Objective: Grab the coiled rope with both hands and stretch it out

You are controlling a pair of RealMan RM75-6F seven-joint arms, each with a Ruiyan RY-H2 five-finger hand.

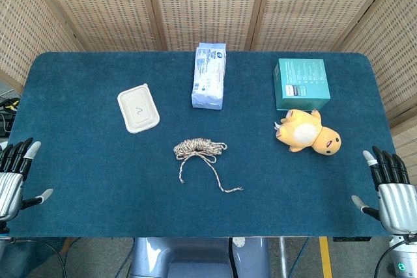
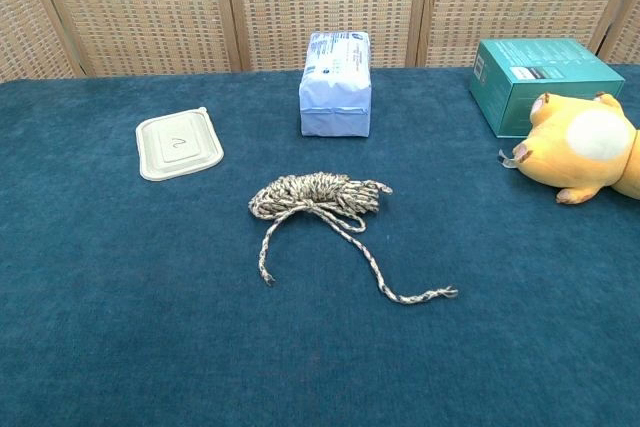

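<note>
The coiled rope (image 1: 199,148) lies in the middle of the blue table, a speckled beige bundle with two loose ends trailing toward the near edge; the chest view shows the rope (image 2: 318,196) too. My left hand (image 1: 14,174) hovers at the table's left edge, fingers apart and empty. At the right edge my right hand (image 1: 389,185) is likewise open, holding nothing. Both hands are far from the rope and neither appears in the chest view.
A beige lid sits left of the rope. A pale blue tissue pack (image 1: 209,75) lies behind it. A teal box (image 1: 301,83) and a yellow plush toy (image 1: 308,131) stand at the right. Wicker screens back the table.
</note>
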